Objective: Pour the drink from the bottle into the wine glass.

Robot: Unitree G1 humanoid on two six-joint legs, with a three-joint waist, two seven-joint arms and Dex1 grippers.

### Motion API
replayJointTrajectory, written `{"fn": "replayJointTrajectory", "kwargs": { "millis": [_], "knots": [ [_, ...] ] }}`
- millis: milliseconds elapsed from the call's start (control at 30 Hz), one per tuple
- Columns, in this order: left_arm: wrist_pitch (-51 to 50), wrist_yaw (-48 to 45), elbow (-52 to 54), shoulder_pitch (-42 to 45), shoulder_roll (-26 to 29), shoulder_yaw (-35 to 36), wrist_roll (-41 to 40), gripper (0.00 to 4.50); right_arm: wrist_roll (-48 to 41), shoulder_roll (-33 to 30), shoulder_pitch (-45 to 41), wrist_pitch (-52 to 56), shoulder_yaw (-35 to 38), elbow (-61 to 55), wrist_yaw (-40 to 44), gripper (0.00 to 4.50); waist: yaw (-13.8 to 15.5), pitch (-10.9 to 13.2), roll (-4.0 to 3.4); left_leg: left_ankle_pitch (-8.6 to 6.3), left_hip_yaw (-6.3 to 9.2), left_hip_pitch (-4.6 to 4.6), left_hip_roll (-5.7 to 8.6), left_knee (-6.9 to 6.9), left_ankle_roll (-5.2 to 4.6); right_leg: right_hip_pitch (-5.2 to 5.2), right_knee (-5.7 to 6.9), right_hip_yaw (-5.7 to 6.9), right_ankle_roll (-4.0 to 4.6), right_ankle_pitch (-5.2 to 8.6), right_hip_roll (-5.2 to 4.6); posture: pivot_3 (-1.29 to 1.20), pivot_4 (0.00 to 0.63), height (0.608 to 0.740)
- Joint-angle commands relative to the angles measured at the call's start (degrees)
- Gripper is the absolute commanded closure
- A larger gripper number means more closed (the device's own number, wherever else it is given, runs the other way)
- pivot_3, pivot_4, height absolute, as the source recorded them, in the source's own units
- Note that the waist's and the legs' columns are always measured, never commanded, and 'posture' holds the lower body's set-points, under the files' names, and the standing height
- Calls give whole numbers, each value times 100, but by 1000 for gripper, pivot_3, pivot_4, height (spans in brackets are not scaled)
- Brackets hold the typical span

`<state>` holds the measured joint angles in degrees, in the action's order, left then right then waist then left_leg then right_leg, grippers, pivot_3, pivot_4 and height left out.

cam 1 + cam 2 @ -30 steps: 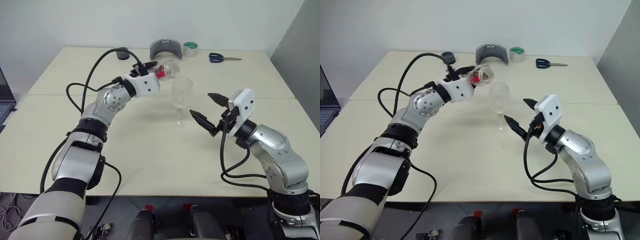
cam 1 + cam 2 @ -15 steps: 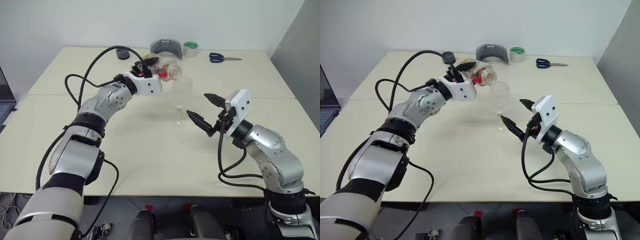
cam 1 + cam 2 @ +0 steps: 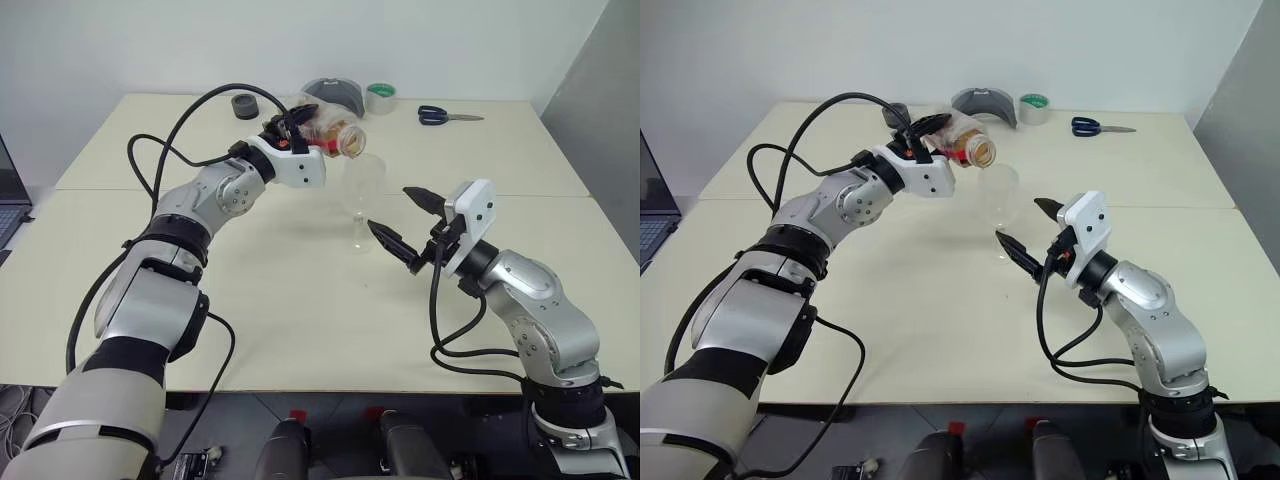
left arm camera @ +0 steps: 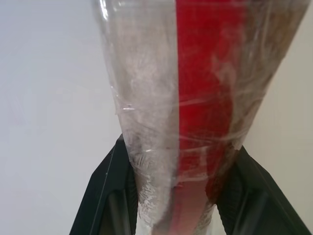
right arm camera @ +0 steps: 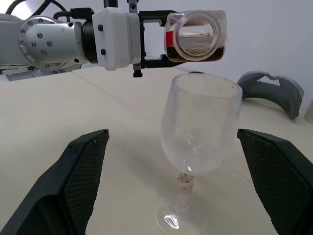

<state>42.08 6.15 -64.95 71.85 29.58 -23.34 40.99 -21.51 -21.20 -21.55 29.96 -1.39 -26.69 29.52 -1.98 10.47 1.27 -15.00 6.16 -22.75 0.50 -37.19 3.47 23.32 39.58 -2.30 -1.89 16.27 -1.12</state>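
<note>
Bottle lying almost level, left gripper pinching it just above the wine glass rim, drink pooling along its lower side. Glass standing upright on the worktop. Right gripper is holding spread wide, to the right of the glass without touching.

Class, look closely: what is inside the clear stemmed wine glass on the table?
The clear stemmed wine glass looks empty; no liquid shows in its bowl. The amber drink sits in the tilted clear plastic bottle above the rim. Whether any drops have landed cannot be told.
</note>
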Motion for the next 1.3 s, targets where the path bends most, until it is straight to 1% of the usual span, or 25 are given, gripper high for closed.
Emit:
{"fn": "replayJointTrajectory", "kwargs": {
  "millis": [33,667,1300],
  "knots": [
    [121,312,69,274,97,-58,83,2822,52,58,63,-331,-23,-77,-1,0,0,0,0,0,0,0,0,0,0,0,0,0,0,0,0,0,150,740],
    [39,939,-205,455,187,-388,435,2822,203,139,135,-448,-58,35,-81,0,-1,0,0,1,-3,1,0,-1,1,1,5,-1,0,0,0,0,150,740],
    [-144,1145,-437,615,56,-500,483,2822,87,242,128,-243,-101,-212,-165,0,-2,0,0,1,-3,0,1,-4,2,2,7,-1,0,0,0,0,150,740]
  ]
}}
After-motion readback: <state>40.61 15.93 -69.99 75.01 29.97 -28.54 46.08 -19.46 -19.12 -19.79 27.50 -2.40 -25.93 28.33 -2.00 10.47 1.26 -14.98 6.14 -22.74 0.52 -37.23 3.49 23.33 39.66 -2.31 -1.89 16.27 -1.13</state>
